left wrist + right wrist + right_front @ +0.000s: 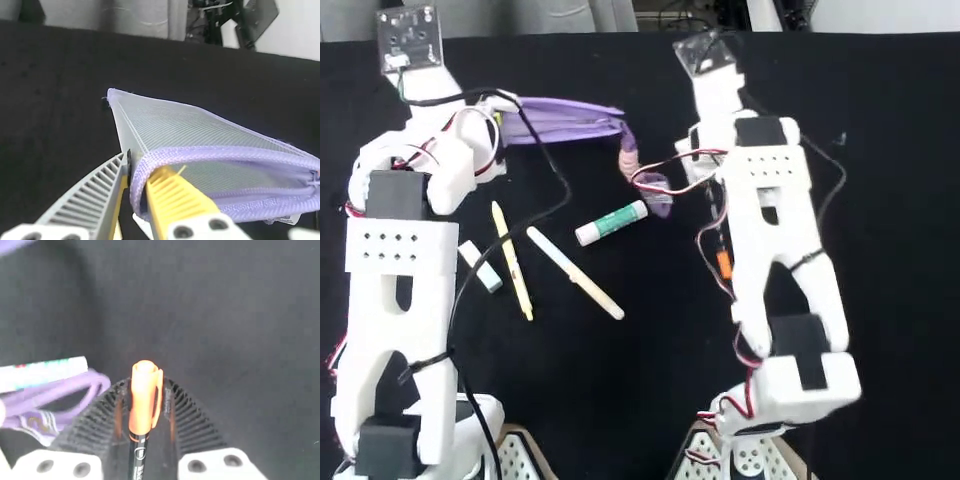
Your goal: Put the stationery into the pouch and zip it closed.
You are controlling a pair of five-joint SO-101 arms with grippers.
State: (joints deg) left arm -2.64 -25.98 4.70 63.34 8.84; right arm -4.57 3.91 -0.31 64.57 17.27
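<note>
The purple mesh pouch runs lengthwise across the table, one edge of its open mouth pinched in the left gripper. Its strap end points toward the right gripper, which is clamped round an orange pen lying along its jaws, just beside that end.

pouch: ribbed see-thru plastic w/ woven purple cloth trim. pen: smooth glossy orange plastic. table: matt blk, prob. cloth.
</note>
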